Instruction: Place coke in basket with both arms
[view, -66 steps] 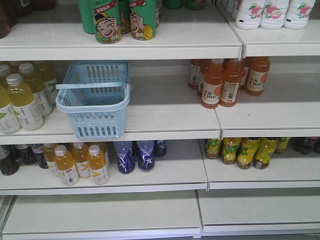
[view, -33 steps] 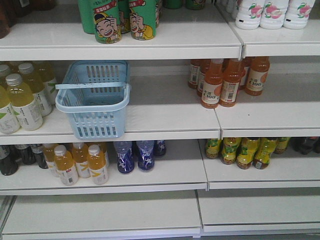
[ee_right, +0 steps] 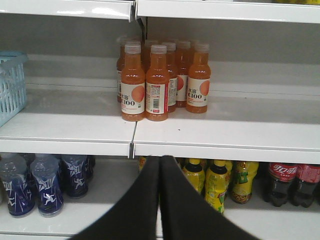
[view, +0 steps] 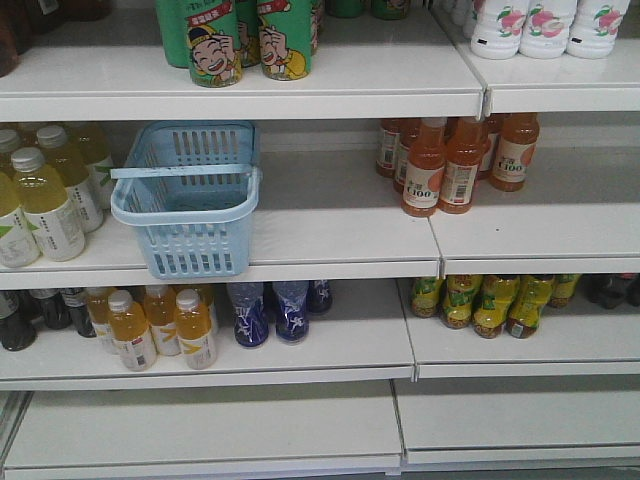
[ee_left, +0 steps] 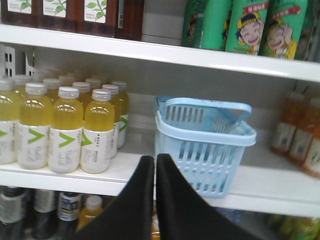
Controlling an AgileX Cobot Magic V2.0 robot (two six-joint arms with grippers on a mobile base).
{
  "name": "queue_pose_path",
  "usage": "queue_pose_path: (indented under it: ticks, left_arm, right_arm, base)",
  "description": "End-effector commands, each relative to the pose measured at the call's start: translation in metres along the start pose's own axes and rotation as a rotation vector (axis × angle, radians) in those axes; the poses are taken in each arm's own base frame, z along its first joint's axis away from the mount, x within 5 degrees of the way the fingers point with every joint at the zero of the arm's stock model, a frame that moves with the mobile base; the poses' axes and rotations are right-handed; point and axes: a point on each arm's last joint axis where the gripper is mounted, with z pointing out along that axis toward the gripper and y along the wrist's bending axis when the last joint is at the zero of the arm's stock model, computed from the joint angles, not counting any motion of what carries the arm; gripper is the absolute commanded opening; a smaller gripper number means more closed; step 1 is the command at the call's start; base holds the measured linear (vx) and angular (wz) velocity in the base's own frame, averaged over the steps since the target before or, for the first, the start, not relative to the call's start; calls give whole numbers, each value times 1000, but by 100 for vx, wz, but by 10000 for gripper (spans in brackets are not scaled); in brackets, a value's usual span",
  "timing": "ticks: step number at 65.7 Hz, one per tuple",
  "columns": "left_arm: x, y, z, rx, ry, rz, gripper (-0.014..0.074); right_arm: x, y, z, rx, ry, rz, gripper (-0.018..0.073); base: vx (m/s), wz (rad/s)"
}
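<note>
On my left wrist view the left jaws sit at the bottom centre of the frame, pressed together with only a thin seam between them and nothing held. The right jaws look the same on the right wrist view: bottom centre, closed, gripping nothing.

Just above and to the right of the left jaws I see the basket [ee_left: 200, 165], upright on the middle shelf [view: 330, 220] at its front edge. Its thin handle [view: 180, 170] lies across the open top, and from the front view its inside looks bare. On the right wrist view only a corner of it shows at the left edge [ee_right: 10, 85]. The yellow drink bottles [ee_left: 65, 130] stand in rows just to its left in the frame, close to its side but apart from it. The orange drink bottles [ee_right: 157, 82] are clustered straight above the right jaws in the frame, on the same shelf level and well apart from the basket.

The green cartoon cans [view: 235, 40] stand on the shelf above the basket. At the lower right of the right wrist view, dark cola bottles [ee_right: 282, 182] with red labels stand beside yellow-green bottles [ee_right: 215, 182]; blue bottles [ee_right: 45, 185] fill the lower left.

I can find the coke at the lower right of my right wrist view.
</note>
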Motion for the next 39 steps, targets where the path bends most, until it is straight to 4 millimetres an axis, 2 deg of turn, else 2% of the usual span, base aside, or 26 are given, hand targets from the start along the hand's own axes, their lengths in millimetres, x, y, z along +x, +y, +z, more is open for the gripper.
queue_pose_path:
  ticks: [1,6,18,24,33,39]
  left_arm:
    - [-19,-3,-3,31,-125,-316,-6]
    - [-19,-3,-3,38,-124,-502,-6]
    - [-21,-2,-3,41,-151,-577,-6]
    - [-23,-1,-3,51,-155,-885,-6]
    - [-17,-2,-3,64,-89,-1493,-6]
    - [-14,-6,-3,78,-7,-1746,-6]
  right_arm:
    - [-5,0,-1,5,-83,-5,-10]
    - [-5,0,-1,5,-83,-5,-10]
    - [-5,0,-1,5,-83,-5,-10]
    - [-5,0,-1,5,-83,-5,-10]
    - [-5,0,-1,5,-83,-5,-10]
    - [-5,0,-1,5,-80,-5,-10]
  base:
    - [0,0]
    - [0,0]
    - [0,0]
    - [0,0]
    - [0,0]
    - [0,0]
